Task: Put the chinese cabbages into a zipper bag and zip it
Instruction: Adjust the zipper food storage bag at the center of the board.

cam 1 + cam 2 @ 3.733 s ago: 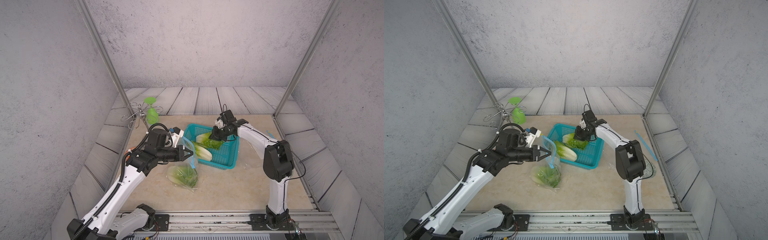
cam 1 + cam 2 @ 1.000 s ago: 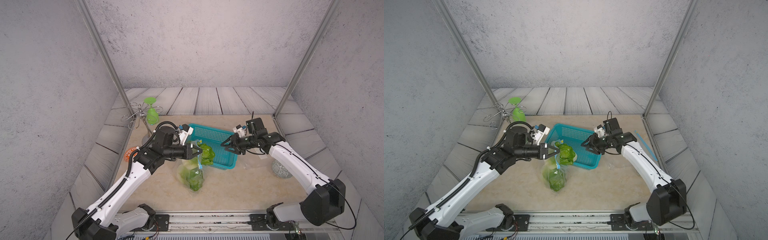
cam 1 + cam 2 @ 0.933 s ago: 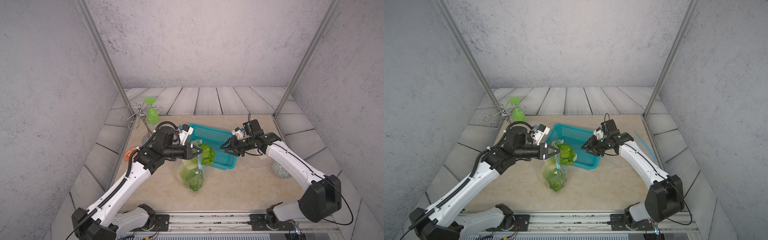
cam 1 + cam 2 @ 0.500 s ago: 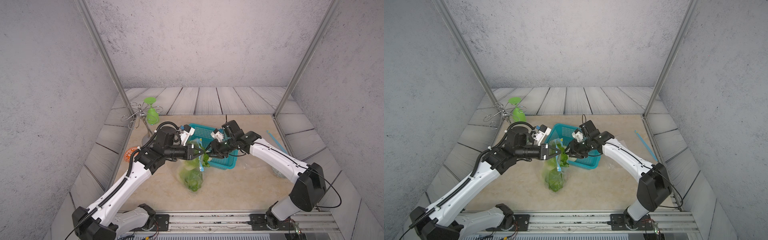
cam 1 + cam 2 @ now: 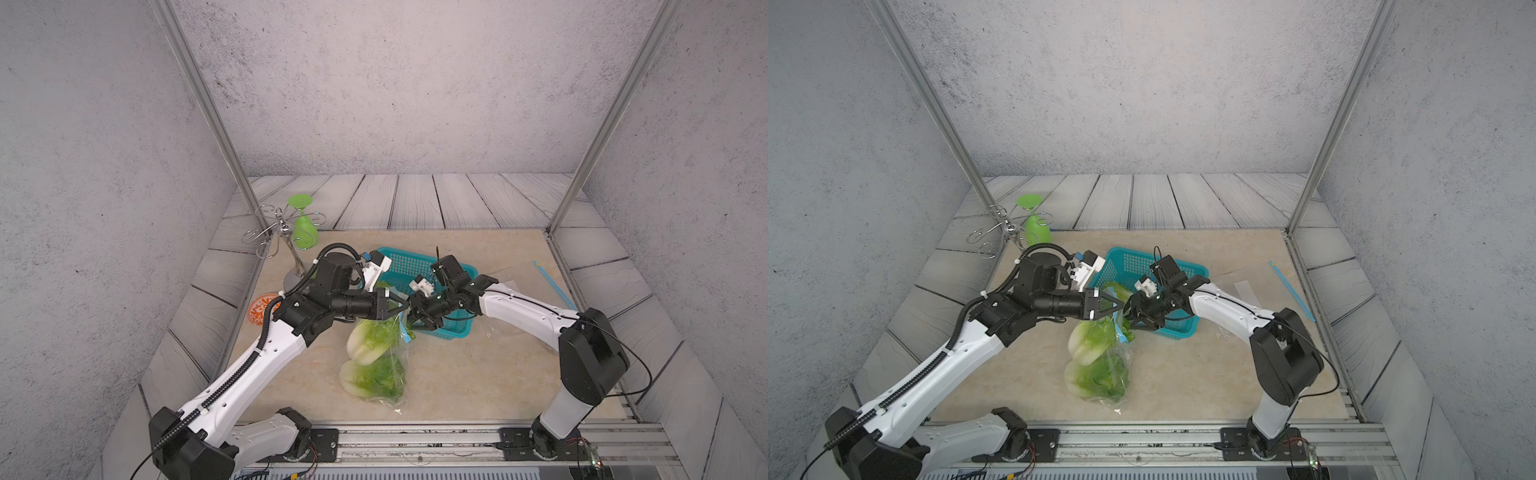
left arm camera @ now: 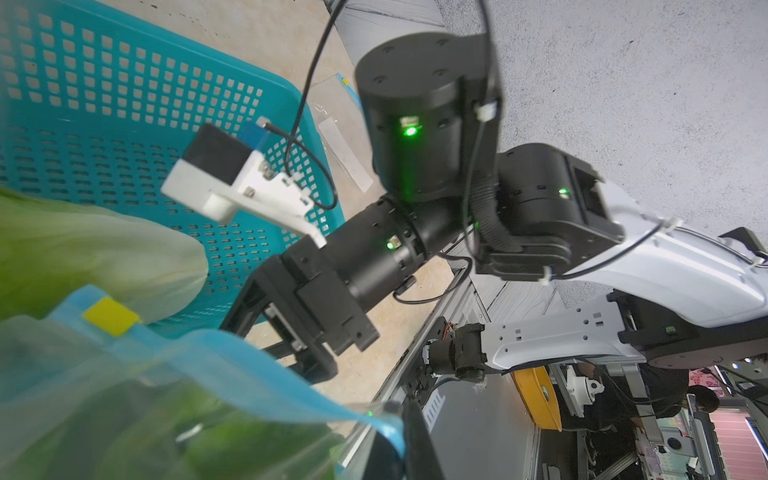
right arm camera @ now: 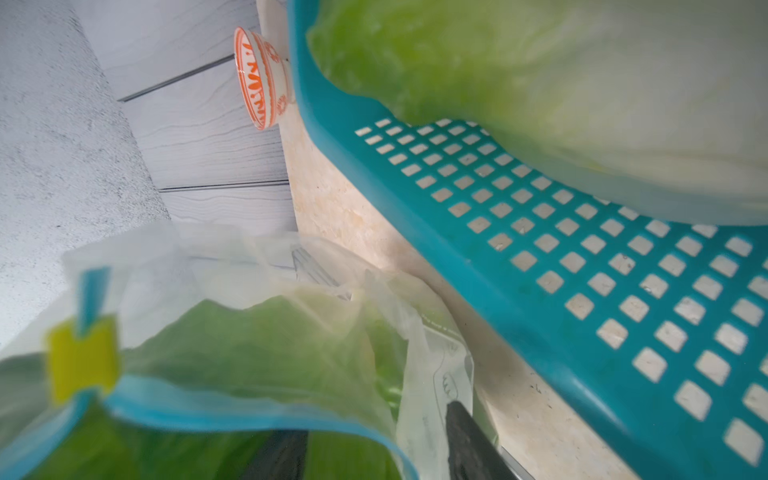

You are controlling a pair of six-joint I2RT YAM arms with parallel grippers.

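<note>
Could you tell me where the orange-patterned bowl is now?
In a top view, the orange-patterned bowl sits at the table's left edge, beside the left arm, just in front of the wire rack's base.

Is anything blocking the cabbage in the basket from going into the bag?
Yes: the basket wall lies between the cabbage and the bag mouth, and the right tool sits at that mouth. The left tool holds the bag's rim up.

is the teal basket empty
No, a cabbage head lies inside the teal basket, as the right wrist view shows plainly.
</note>
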